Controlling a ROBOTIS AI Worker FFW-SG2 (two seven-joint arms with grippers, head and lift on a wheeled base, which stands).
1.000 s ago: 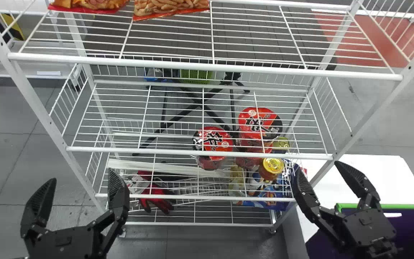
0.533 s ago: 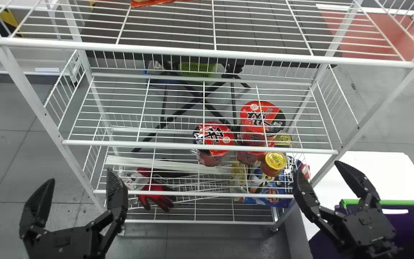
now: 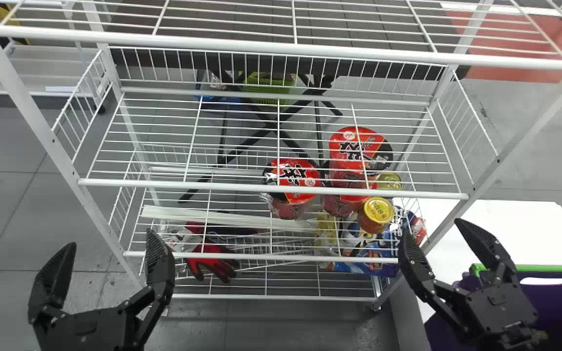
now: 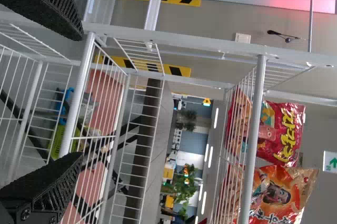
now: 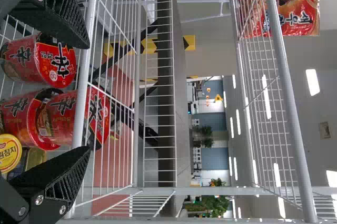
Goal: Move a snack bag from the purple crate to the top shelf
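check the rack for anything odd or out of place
One thing looks odd: a red and black glove lies low on the rack, which otherwise carries food such as noodle cups. It seems misplaced there, though it may be kept there on purpose. I see no spill.

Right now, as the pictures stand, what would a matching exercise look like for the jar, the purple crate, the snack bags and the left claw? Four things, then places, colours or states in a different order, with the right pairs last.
Things:
1. Jar
2. Purple crate
3. Snack bags
4. Left claw

Places, colours or states:
A. Has a green rim
B. Open, holding nothing
C. Has a yellow lid
D. On the top shelf

Right pairs: 1-C, 2-A, 3-D, 4-B
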